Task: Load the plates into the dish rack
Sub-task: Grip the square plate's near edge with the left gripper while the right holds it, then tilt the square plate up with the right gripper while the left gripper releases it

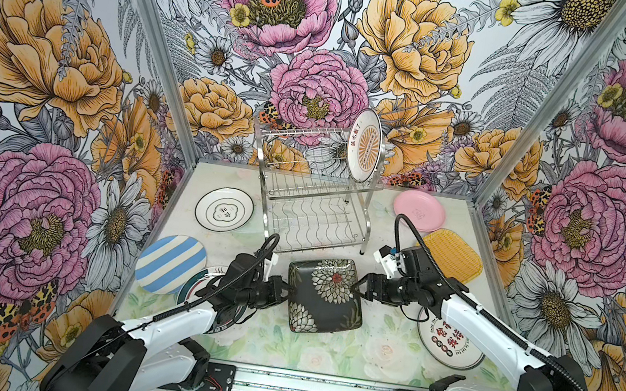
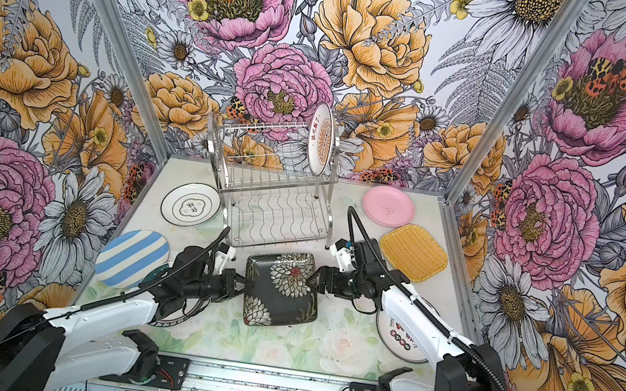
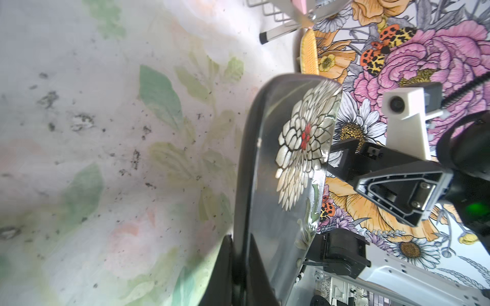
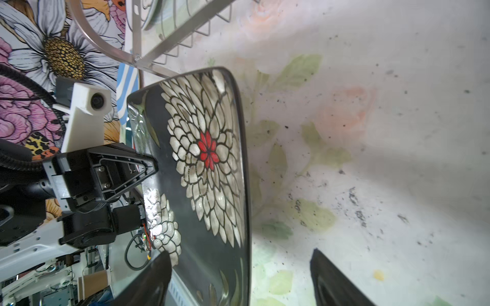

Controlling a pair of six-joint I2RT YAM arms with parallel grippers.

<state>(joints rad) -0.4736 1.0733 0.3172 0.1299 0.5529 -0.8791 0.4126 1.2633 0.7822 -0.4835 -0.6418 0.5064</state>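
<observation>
A square black floral plate [image 1: 323, 295] [image 2: 280, 288] lies in front of the dish rack [image 1: 314, 205] [image 2: 277, 199]. My left gripper [image 1: 286, 285] [image 3: 242, 238] is shut on its left rim. My right gripper [image 1: 357, 287] [image 4: 240, 253] is open; its fingers straddle the plate's right rim [image 4: 246, 185], one over the patterned face, one on the mat side, with gaps showing. A white plate with an orange design [image 1: 367, 146] [image 2: 320, 141] stands upright at the right end of the rack's upper tier. The rack's lower tier holds nothing.
On the mat lie a pink plate [image 1: 419, 211], a yellow woven-look plate [image 1: 451, 255], a black-rimmed white plate [image 1: 224, 209] and a blue-white striped plate [image 1: 170, 263]. One printed plate [image 1: 445, 342] lies partly under the right arm, another [image 1: 193, 286] under the left arm.
</observation>
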